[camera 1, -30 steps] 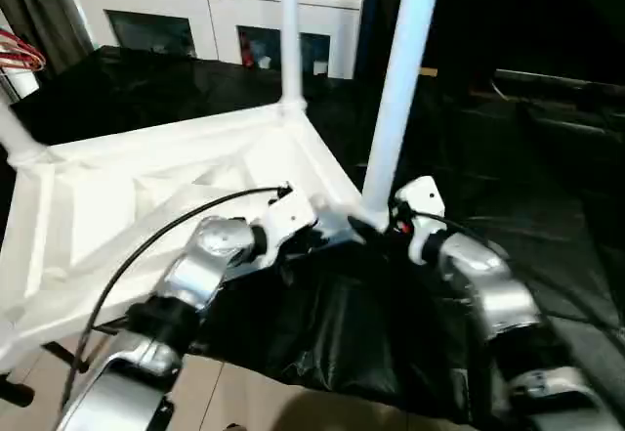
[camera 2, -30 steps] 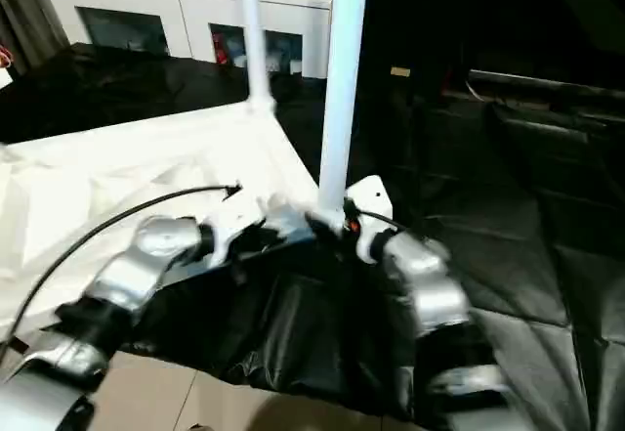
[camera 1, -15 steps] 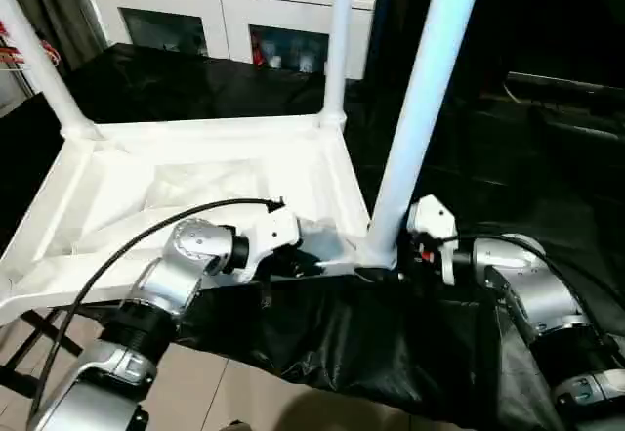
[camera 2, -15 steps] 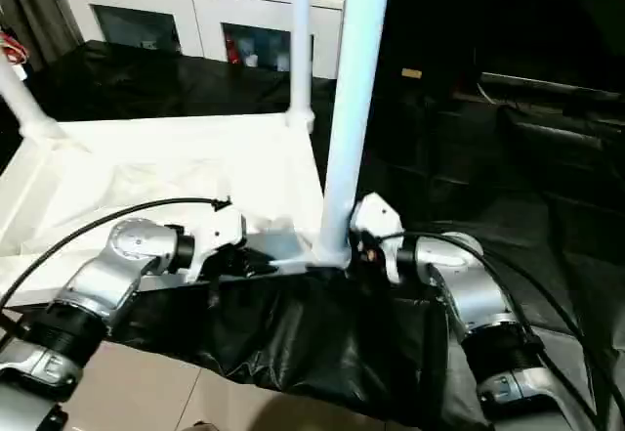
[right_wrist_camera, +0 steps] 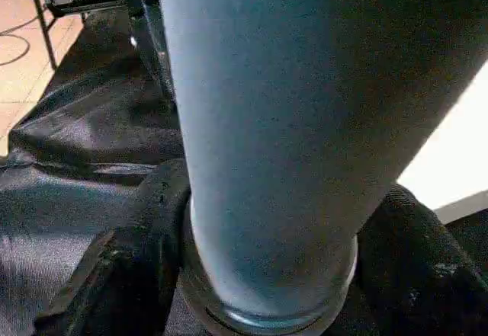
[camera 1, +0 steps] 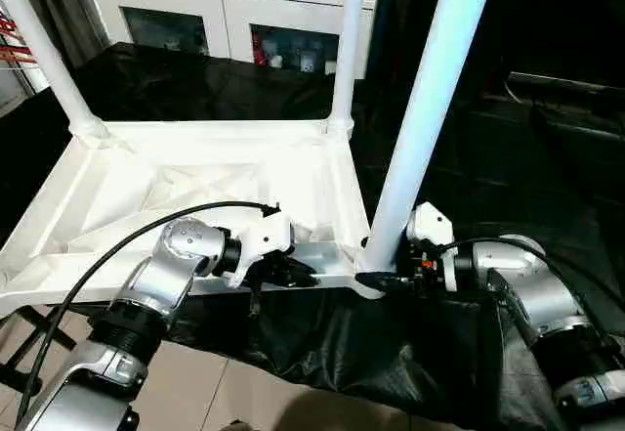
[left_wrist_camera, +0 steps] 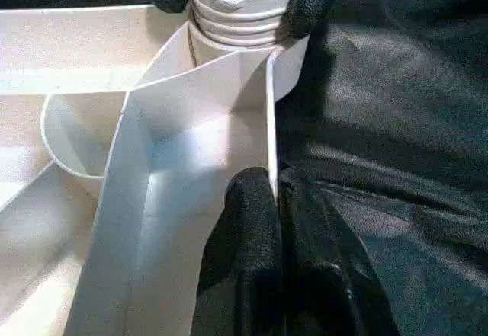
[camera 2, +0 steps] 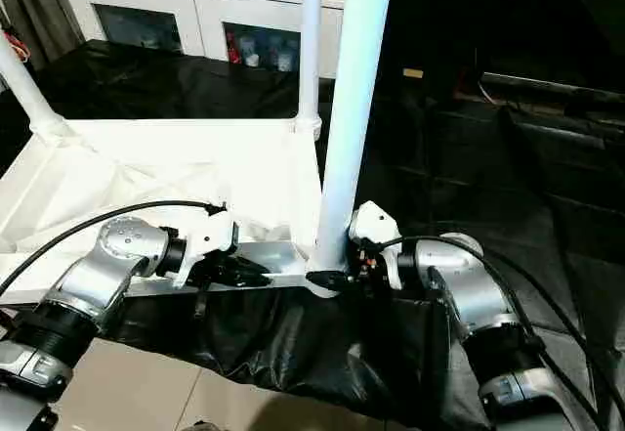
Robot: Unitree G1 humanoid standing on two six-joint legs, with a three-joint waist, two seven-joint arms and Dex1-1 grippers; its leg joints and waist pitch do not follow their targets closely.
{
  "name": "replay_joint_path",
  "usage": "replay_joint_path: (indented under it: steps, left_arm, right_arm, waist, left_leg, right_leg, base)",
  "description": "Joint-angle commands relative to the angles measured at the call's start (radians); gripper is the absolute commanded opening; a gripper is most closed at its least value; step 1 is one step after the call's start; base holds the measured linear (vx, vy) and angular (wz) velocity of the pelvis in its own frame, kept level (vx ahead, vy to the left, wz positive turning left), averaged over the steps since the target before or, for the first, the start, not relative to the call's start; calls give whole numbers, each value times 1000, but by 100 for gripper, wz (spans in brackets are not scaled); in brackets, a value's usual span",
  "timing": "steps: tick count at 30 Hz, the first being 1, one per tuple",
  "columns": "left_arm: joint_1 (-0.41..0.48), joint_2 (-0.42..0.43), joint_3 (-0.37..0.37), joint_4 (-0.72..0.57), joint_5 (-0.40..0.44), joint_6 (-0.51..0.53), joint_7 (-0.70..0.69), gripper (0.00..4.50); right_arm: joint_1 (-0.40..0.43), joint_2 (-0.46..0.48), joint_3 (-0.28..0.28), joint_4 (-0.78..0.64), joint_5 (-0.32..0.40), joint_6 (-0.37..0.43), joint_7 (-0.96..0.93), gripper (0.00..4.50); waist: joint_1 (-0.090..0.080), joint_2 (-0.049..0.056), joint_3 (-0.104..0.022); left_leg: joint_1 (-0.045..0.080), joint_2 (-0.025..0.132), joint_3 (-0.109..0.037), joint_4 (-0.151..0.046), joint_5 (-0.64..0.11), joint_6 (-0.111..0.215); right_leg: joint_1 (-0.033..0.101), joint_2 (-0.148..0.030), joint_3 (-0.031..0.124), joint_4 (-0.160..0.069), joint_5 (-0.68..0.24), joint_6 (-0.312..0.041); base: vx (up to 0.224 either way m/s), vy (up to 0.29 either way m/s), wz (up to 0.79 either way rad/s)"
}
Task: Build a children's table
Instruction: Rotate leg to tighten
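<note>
White plastic tabletop [camera 1: 195, 172] lies underside up; the left gripper [left_wrist_camera: 276, 191] pinches its rim shut to steady it, while the right gripper [right_wrist_camera: 267, 275] straddles the near leg's [camera 1: 425, 118] base, fingers either side, seating it.

One white plastic ribbed tabletop [camera 1: 195, 182], upside down; three white tapered tube legs [camera 1: 427, 108] upright in its corner sockets; one white glass-doored cabinet [camera 1: 234, 21] far behind.

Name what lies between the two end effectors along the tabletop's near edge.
Head views: between the left end effector, pinching the tabletop rim, and the right end effector around the nearest leg base, just a bare stretch of rim.
</note>
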Motion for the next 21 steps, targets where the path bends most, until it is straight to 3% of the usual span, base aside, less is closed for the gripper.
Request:
replay_joint_path:
  steps: [1,3,6,7,10,13,18,19,21]
  left_arm:
    - [-31,-36,21,-20,-20,-16,78,0]
    - [-37,-47,27,-9,-13,-13,108,0]
    - [-69,-100,46,35,17,9,241,0]
    - [-77,-114,49,46,25,17,273,0]
    - [-102,-155,55,73,45,37,363,0]
    - [-135,-226,63,101,68,72,494,0]
    - [-142,-277,56,107,81,76,557,0]
    - [-137,-292,51,105,83,65,563,0]
    - [-134,-295,50,104,83,61,561,0]
  right_arm:
    - [13,42,21,-5,-13,1,-63,272]
    - [13,60,20,4,-24,-2,-100,271]
    - [-3,158,3,73,-77,12,-316,269]
    - [-10,186,-6,95,-88,20,-377,269]
    - [-35,260,-32,154,-105,28,-540,269]
    - [-85,369,-81,226,-102,54,-760,269]
    - [-126,437,-109,263,-91,40,-838,269]
    - [-134,448,-108,262,-94,10,-832,324]
    - [-134,448,-106,260,-95,-2,-826,338]
  waist:
    - [-1,-9,-73]
    - [-5,-9,-70]
    - [-14,-8,-68]
    - [-17,-11,-68]
    - [-30,-7,-66]
    - [-39,-6,-71]
    - [-31,-5,-76]
    - [-31,-7,-76]
    - [-29,-8,-77]
  left_leg:
    - [15,53,-26,-60,-157,68]
    - [16,52,-27,-61,-173,58]
    - [20,50,-30,-63,-192,30]
    - [18,48,-32,-65,-201,21]
    - [23,49,-33,-66,-220,8]
    - [22,48,-32,-66,-198,6]
    - [18,47,-27,-61,-150,37]
    - [17,48,-27,-61,-144,41]
    - [15,47,-26,-61,-132,51]
  right_leg:
    - [52,-95,63,-81,-247,-164]
    - [49,-96,62,-86,-282,-159]
    - [46,-96,62,-91,-333,-149]
    - [51,-98,60,-94,-357,-138]
    - [44,-97,63,-95,-356,-145]
    - [48,-96,65,-89,-304,-159]
    - [53,-98,68,-82,-212,-171]
    - [54,-98,68,-80,-201,-171]
    - [55,-99,68,-76,-177,-176]
  base:
    - [0,0,0]
    - [0,0,0]
    - [0,0,0]
    - [0,0,0]
    - [0,0,0]
    - [0,0,0]
    - [0,0,0]
    - [0,0,0]
    - [0,0,0]
